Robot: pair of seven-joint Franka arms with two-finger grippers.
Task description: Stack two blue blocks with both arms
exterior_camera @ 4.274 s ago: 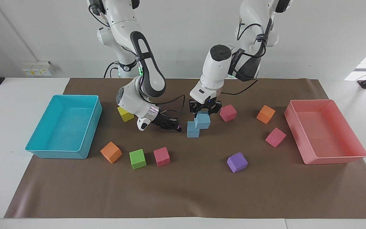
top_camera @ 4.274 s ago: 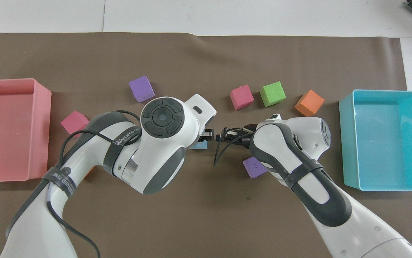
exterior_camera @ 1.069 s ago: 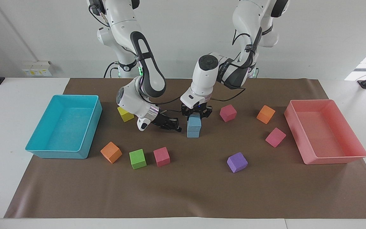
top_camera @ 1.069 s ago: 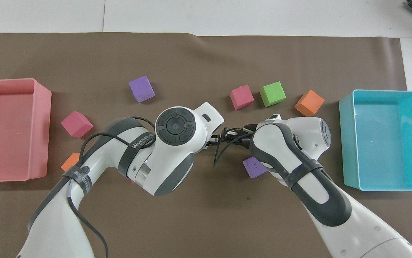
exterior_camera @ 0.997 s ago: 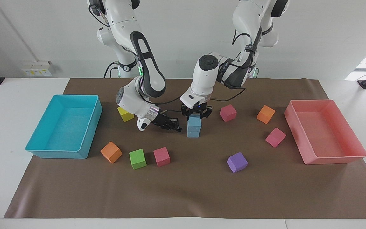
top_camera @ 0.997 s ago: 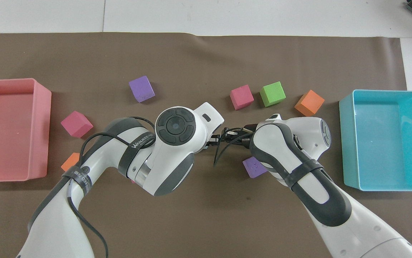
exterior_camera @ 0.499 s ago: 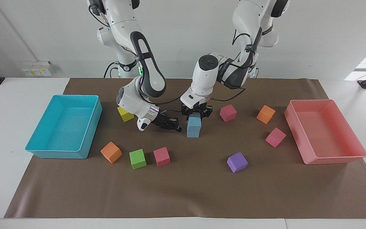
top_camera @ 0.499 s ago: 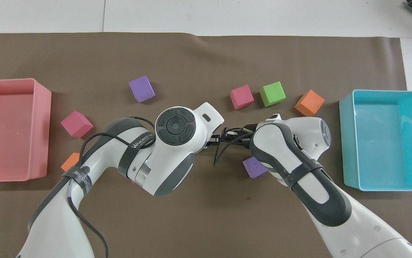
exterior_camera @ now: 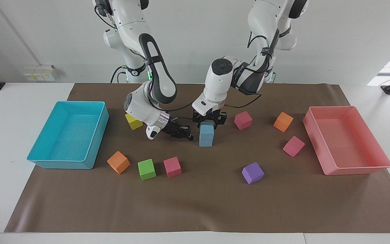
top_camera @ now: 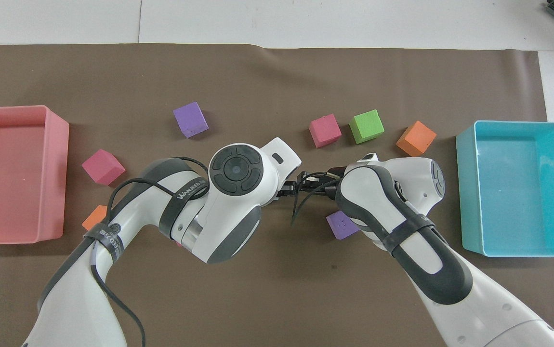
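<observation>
Where the two arms meet near the middle of the brown mat [exterior_camera: 195, 203], the blue blocks stand one on the other: the upper blue block [exterior_camera: 207, 128] sits squarely on the lower blue block [exterior_camera: 206, 141]. The left gripper [exterior_camera: 209, 122] hangs straight down over the stack with its fingers spread to either side of the upper block's top; whether they touch it cannot be told. The right gripper [exterior_camera: 185, 135] lies low and slanted just beside the stack, toward the right arm's end of the table, and whether its fingers are parted or together cannot be told. From overhead the stack is hidden under the left arm's wrist (only the two black gripper bodies show, almost meeting).

A yellow block [exterior_camera: 133, 121] sits partly covered by the right arm's wrist. Farther from the robots than the stack lie an orange block [exterior_camera: 118, 162], a green block [exterior_camera: 147, 169] and a pink block [exterior_camera: 172, 166] in a loose row, and a purple block [exterior_camera: 252, 173] toward the left arm's end. Beside the left gripper is another pink block [exterior_camera: 242, 120], then an orange one [exterior_camera: 283, 121] and a third pink one [exterior_camera: 293, 146]. The turquoise tray [exterior_camera: 66, 162] stands at the right arm's end, the pink tray [exterior_camera: 354, 167] at the left arm's end.
</observation>
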